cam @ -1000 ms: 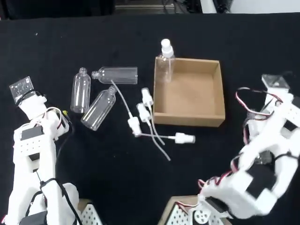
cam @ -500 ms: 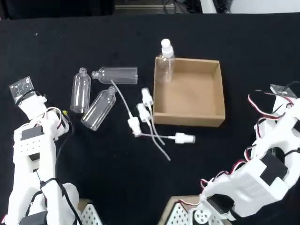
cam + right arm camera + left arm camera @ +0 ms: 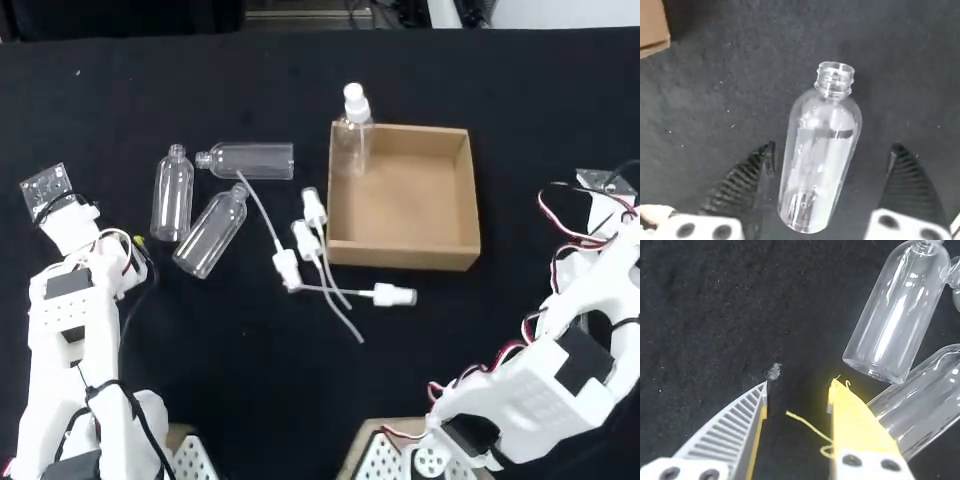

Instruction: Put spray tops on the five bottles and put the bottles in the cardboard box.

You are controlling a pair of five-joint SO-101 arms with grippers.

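A clear bottle [image 3: 819, 150] without a top lies on the black table between the black fingers of my right gripper [image 3: 833, 148], which is open around it without touching. My left gripper [image 3: 799, 390] is open and holds nothing. Just beyond it lie two topless bottles [image 3: 899, 315] [image 3: 926, 399]. From above, three topless bottles [image 3: 172, 192] [image 3: 246, 160] [image 3: 210, 231] lie at the left. Several loose spray tops [image 3: 305, 240] are scattered beside the cardboard box [image 3: 400, 255]. One bottle with a spray top [image 3: 352, 132] stands upright at the box's far left corner.
The left arm [image 3: 68, 300] stands at the table's left side, and the right arm [image 3: 575, 310] at the right edge. A corner of the cardboard box [image 3: 652, 27] shows in the right wrist view. Long dip tubes [image 3: 340, 310] trail from the spray tops.
The right arm has swung toward the table's right edge, away from the box. The left arm, bottles and spray tops have not moved.
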